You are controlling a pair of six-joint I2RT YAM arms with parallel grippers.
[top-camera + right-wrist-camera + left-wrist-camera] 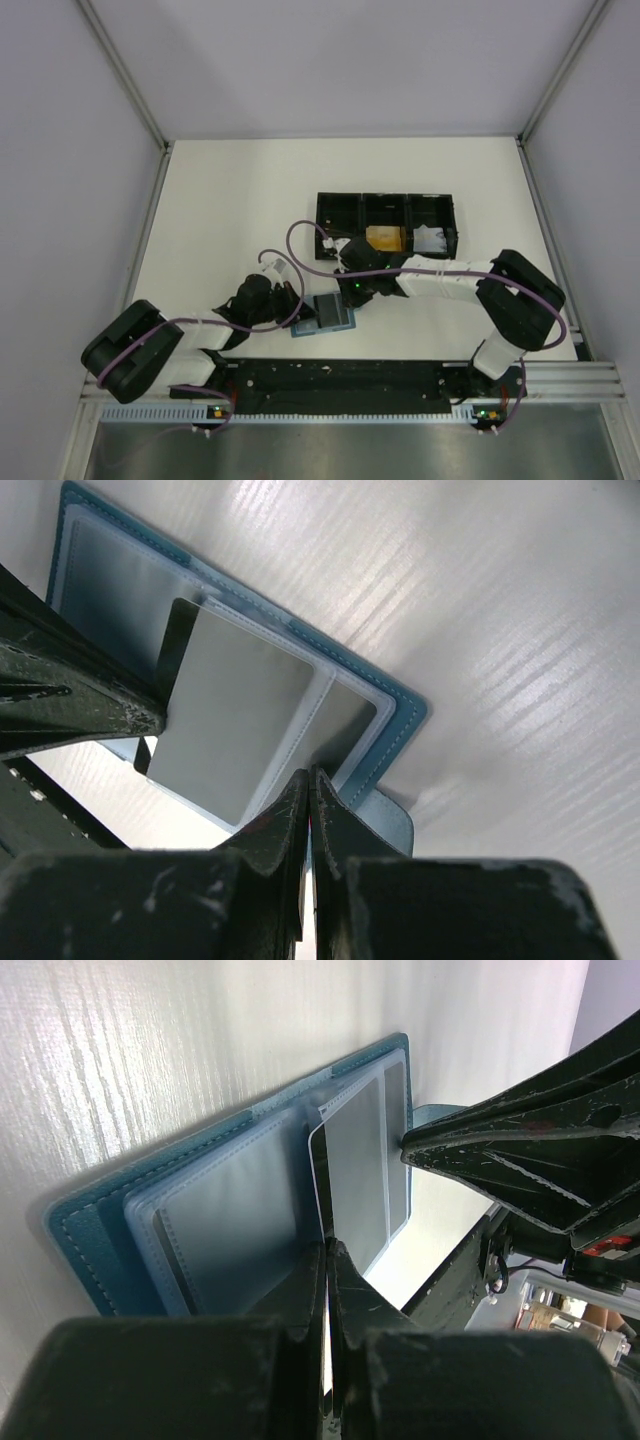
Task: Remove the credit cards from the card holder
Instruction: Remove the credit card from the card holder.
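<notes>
Teal card holder (400, 715) touched by closed right gripper (307, 780); left gripper (326, 1250) clamps black card (230, 720).

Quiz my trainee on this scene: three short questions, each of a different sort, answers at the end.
1. True or false: the orange card lies in the middle compartment of the tray.
2. Short answer: which arm presses closed fingertips down on a leaf of the open holder?
3. Pick one. The left gripper is pinching: A the tray; B a dark card partly out of its slot; C the holder's cover.

Key
1. True.
2. The right gripper.
3. B.
</notes>
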